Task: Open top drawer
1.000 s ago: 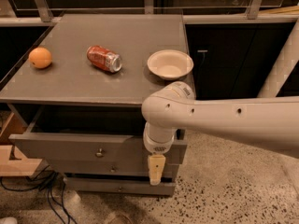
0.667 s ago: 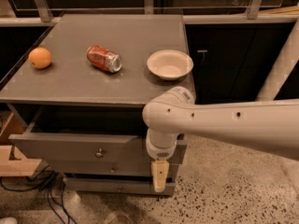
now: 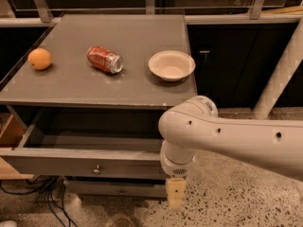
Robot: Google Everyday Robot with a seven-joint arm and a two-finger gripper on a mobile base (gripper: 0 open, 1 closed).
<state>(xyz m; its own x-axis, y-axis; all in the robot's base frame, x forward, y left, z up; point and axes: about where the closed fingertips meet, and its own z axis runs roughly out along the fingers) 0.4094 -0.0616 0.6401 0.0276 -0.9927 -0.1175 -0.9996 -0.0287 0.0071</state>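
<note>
The top drawer (image 3: 57, 163) is a wide grey panel with a small round metal knob (image 3: 97, 169) at its centre. It stands pulled out from the grey cabinet, and its dark inside (image 3: 94, 129) shows and looks empty. My gripper (image 3: 175, 193) hangs down from the white arm (image 3: 227, 138) at the drawer front's right end, in front of it and below its lower edge. It is well to the right of the knob and holds nothing that I can see.
On the cabinet top (image 3: 132, 41) lie an orange (image 3: 40, 58), a red soda can on its side (image 3: 104, 59) and a white bowl (image 3: 171, 65). A slimmer lower drawer (image 3: 113, 188) sits below. Cables (image 3: 42, 197) lie on the floor at left. A white post (image 3: 279, 79) stands at right.
The top drawer has slid further out toward the camera. My gripper has moved to the right, from the drawer front's right part to its right end.
</note>
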